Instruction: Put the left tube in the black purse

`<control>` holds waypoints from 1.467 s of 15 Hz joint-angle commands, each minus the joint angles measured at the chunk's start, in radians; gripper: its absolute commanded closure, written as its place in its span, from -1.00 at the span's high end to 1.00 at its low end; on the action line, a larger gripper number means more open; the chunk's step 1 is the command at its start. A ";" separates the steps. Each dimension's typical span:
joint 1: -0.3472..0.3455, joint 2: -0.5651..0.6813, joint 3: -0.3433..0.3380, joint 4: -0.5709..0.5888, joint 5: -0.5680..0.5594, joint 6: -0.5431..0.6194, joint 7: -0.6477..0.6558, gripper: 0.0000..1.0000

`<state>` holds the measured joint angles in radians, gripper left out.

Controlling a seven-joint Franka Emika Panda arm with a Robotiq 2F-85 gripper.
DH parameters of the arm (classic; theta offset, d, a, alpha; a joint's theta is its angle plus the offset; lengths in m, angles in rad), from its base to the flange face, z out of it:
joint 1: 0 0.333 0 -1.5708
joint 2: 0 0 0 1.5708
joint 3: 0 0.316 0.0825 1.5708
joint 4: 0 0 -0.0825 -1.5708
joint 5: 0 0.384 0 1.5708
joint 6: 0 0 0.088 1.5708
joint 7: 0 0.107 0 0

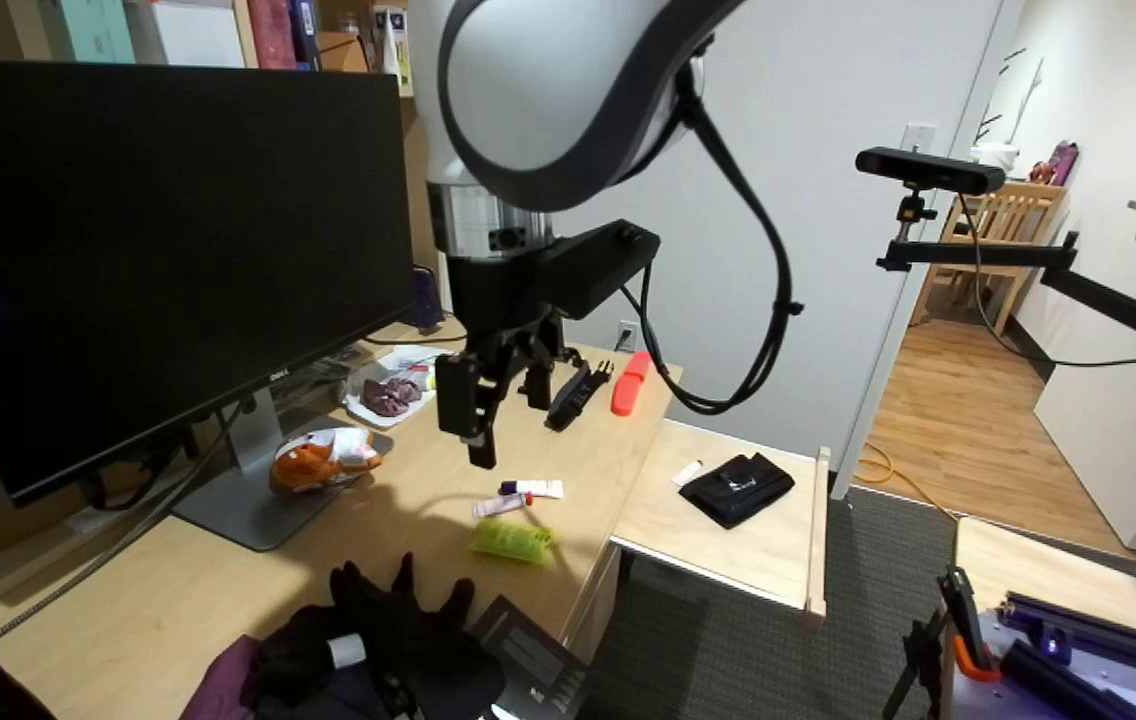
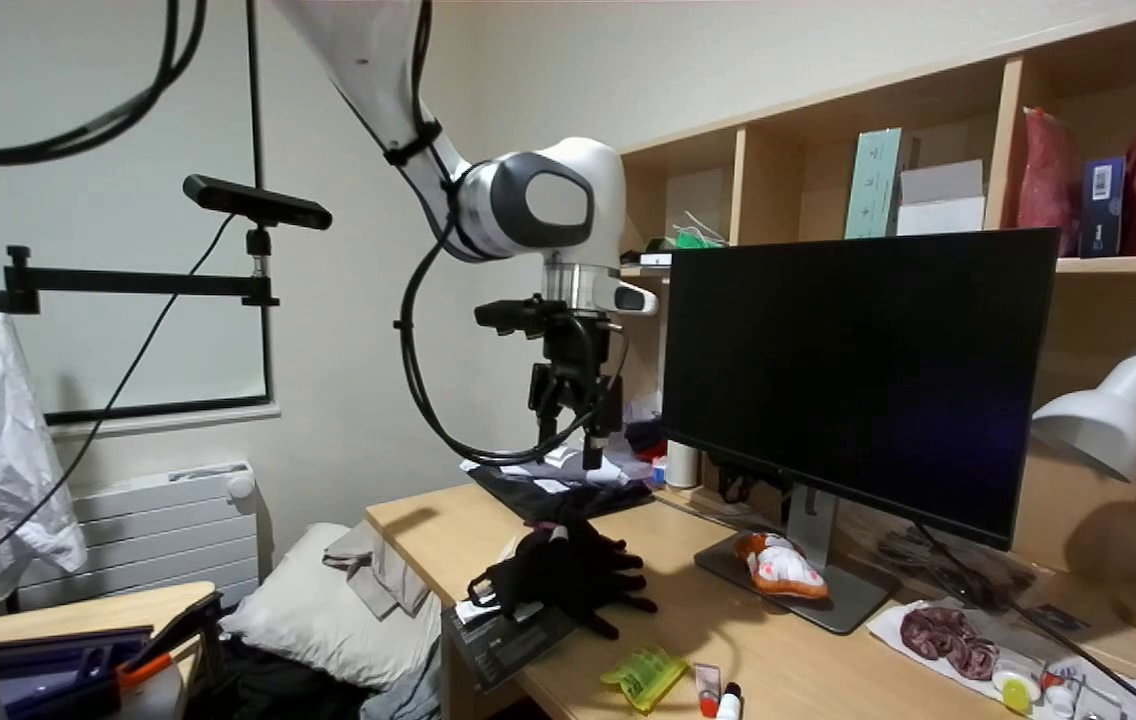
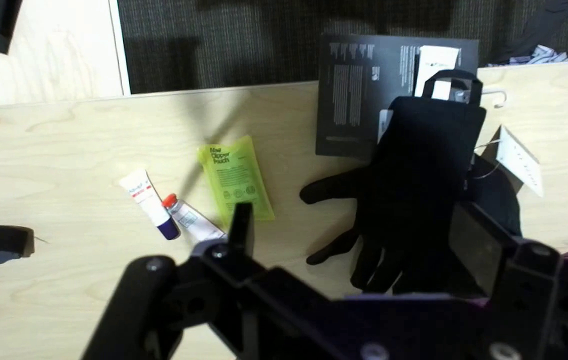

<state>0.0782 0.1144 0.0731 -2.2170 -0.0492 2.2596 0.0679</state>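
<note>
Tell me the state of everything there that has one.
Black two-finger gripper, open, empty.
Dark-capped white tube, cap on, lying down.
Red-capped pale pink tube, cap on, lying down.
Translucent yellow pouch, lying down, seal unclear.
Flat black purse, closure unclear.
Wide black monitor, screen dark.
Black fabric glove, lying unworn.
White desk lamp, looks unlit.

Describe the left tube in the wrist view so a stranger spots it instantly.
On the wooden desk, in the wrist view, find the yellow pouch. At its lower left lies the red-capped tube, and just left of that, the white tube. Its dark cap, not red, sets it apart.
</note>
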 commanded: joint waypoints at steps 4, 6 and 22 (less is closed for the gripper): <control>-0.039 0.178 -0.079 0.158 -0.066 0.003 -0.045 1.00; -0.038 0.195 -0.106 0.144 -0.126 0.063 -0.025 1.00; -0.168 0.354 -0.087 0.237 -0.049 0.155 -0.369 1.00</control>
<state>-0.0294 0.4013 -0.0403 -2.0473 -0.1380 2.4381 -0.1841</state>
